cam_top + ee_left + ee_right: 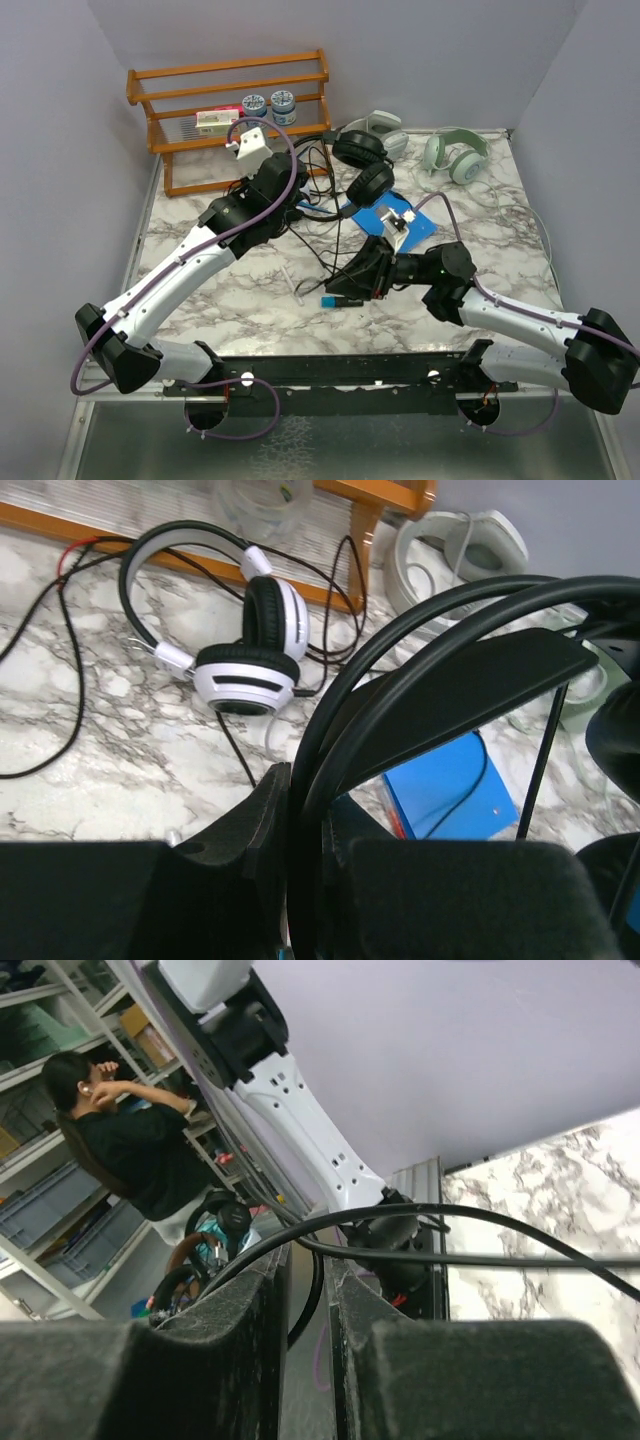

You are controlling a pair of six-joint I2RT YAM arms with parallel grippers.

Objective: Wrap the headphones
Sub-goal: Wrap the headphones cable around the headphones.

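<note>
My left gripper point(310, 800) is shut on the headband of the all-black headphones point(450, 680), which arches up and to the right from the jaws. From above, those black headphones point(362, 165) lie just right of my left gripper point(300, 203). A white-and-black pair point(245, 630) lies on the marble by the rack, its cable trailing left. A pale grey-white pair point(385, 130) sits at the back. My right gripper point(345, 287) is high over the table's middle. Its jaws point(308, 1260) stand slightly apart, and a black cable point(400, 1222) loops loosely through the gap.
A wooden rack point(230, 95) with small jars and a box stands at the back left. A blue card point(425, 228) lies under my right wrist. A pale green pair point(455, 155) rests at the back right. Black cables point(315, 215) tangle between the arms.
</note>
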